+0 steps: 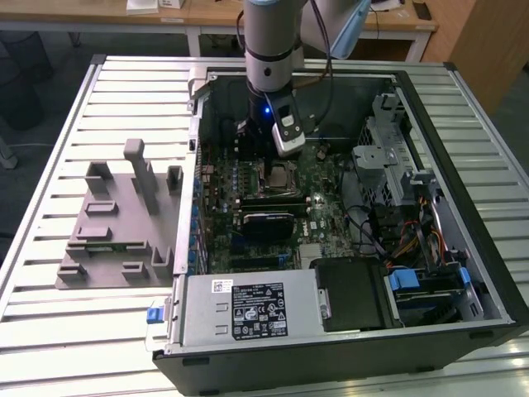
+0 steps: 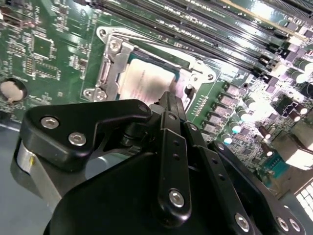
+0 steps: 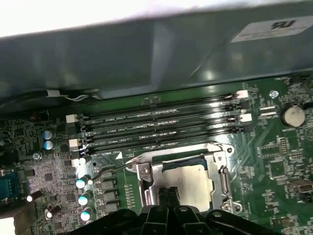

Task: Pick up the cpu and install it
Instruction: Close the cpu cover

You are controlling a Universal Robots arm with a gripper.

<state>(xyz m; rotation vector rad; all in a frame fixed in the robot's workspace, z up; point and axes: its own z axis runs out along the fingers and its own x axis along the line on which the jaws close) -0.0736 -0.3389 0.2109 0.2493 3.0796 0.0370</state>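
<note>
Inside the computer case (image 1: 331, 368), the hand (image 3: 169, 192) hangs clenched and empty over the socket (image 3: 224, 176).
The cpu (image 3: 190, 182) lies within that socket; seating looks nearly done, and finishing calls for it flat and square.

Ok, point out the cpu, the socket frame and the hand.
cpu (image 2: 146, 81), second wrist view, middle of its metal top.
socket frame (image 2: 104, 68), second wrist view, a side bar.
hand (image 2: 168, 98), second wrist view, between its closed fingertips.
</note>
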